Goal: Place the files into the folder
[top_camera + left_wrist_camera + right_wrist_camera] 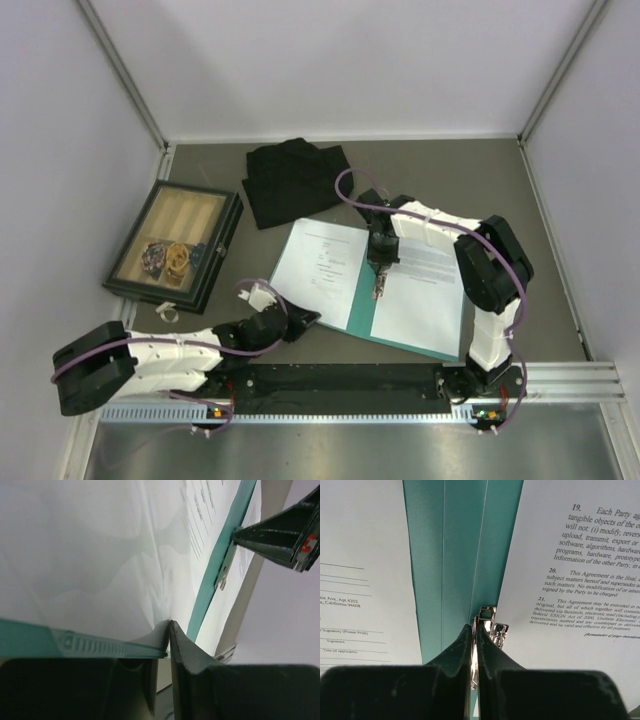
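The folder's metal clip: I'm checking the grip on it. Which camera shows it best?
Right wrist: the metal clip sits close and sharp, pinched in the right gripper on the spine of the teal folder. Left wrist shows it small, side-on. Top external shows most of it, small, past the gripper's fingertips.

Open folder (358,312), files (318,262) on both halves, right gripper (378,270) at spine

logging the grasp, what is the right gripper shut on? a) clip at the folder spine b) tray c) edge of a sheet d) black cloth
a: the right wrist view shows the right gripper closed on the clip at the folder spine.
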